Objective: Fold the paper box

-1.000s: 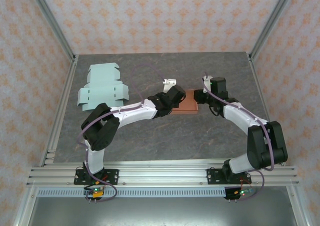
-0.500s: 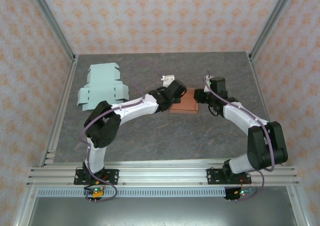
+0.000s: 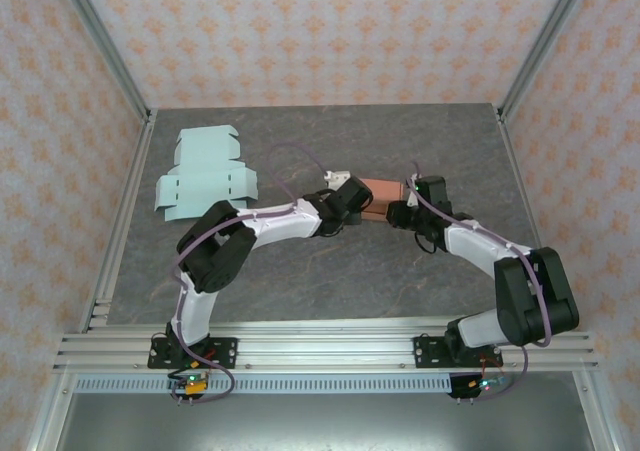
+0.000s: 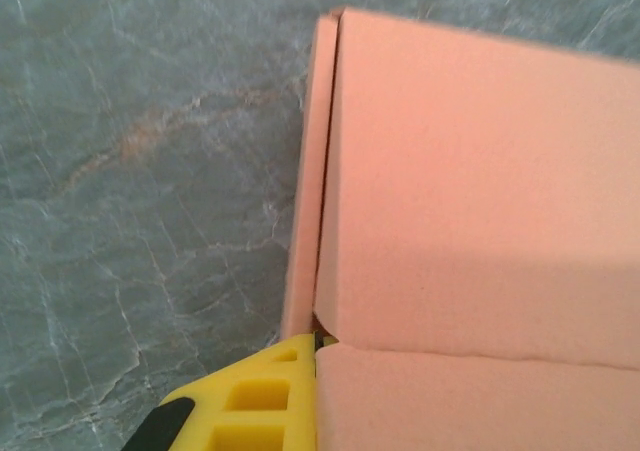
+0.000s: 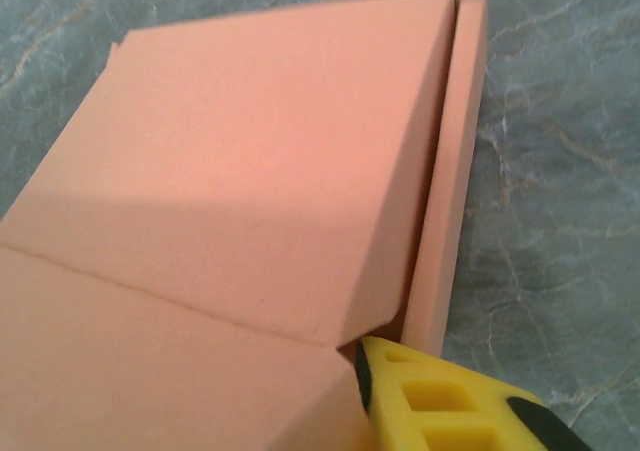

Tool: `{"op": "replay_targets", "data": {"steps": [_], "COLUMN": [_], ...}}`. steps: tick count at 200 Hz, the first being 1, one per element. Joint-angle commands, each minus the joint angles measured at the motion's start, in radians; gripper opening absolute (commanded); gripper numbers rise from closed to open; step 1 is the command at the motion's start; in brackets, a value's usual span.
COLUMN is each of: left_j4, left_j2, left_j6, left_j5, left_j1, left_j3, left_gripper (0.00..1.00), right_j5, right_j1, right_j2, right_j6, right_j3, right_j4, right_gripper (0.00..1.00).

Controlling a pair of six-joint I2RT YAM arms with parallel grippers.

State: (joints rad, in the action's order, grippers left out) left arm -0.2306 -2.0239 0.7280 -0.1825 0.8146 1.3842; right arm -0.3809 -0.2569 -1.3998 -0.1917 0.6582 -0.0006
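The salmon-coloured paper box sits in the middle of the table, held between my two grippers. My left gripper is at its left end and my right gripper at its right end. In the left wrist view a yellow finger presses against a raised box panel at a fold line. The left gripper is shut on that panel, and its other finger is hidden behind it. The right wrist view mirrors this, but my right gripper is part open at a box panel, with one yellow finger showing.
A flat pale blue box blank lies at the back left. A small white mount is part of the left gripper. Metal frame posts and patterned walls bound the grey marble table.
The box stood open with raised walls a second ago; its lid is now being folded down and it looks narrower. Both grippers have moved down at its ends.
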Motion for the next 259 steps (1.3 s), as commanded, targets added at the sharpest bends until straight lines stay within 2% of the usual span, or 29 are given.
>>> {"op": "replay_targets", "data": {"steps": [1,34,69,89,98,127,156,192,226,259], "left_j4": [-0.023,-0.031,-0.051,-0.042,-0.037,-0.037,-0.021,0.050,0.110,0.136], "left_j2": [-0.006,-0.014,-0.023,-0.023,-0.025,-0.027,-0.007,0.056,0.108,0.266], "left_j6": [-0.001,0.008,-0.006,-0.019,-0.024,-0.029,-0.037,-0.066,-0.088,-0.090], "left_j5": [-0.047,-0.082,-0.107,-0.108,-0.108,-0.105,-0.094,-0.061,-0.009,0.060], "left_j1": [-0.004,-0.002,-0.001,-0.001,0.000,-0.001,0.000,-0.001,0.000,0.000], "left_j3": [-0.017,-0.022,-0.002,-0.002,-0.002,0.003,-0.013,-0.062,-0.113,-0.208], "left_gripper": [0.01,0.01,0.01,0.01,0.01,0.02,0.13,0.20,0.27,0.39], "right_j5": [0.041,0.053,0.078,0.098,0.076,0.035,0.046,0.045,0.051,0.063], "right_j1": [0.004,0.004,0.006,0.013,0.017,0.036,0.038,0.039,0.039,0.040], "right_j2": [0.067,0.199,0.382,0.469,0.476,0.296,0.093,-0.085,-0.147,-0.160], "right_j6": [-0.024,-0.062,-0.100,-0.138,-0.136,-0.128,-0.094,-0.018,0.018,0.011], "right_j3": [-0.015,-0.069,-0.110,-0.109,-0.097,0.079,0.179,0.251,0.260,0.226], "right_j4": [-0.005,-0.015,-0.087,-0.110,-0.087,-0.170,-0.187,-0.223,-0.251,-0.221], "right_gripper": [0.33,0.40,0.54,0.72,0.76,0.81,0.81,0.78,0.76,0.76]}}
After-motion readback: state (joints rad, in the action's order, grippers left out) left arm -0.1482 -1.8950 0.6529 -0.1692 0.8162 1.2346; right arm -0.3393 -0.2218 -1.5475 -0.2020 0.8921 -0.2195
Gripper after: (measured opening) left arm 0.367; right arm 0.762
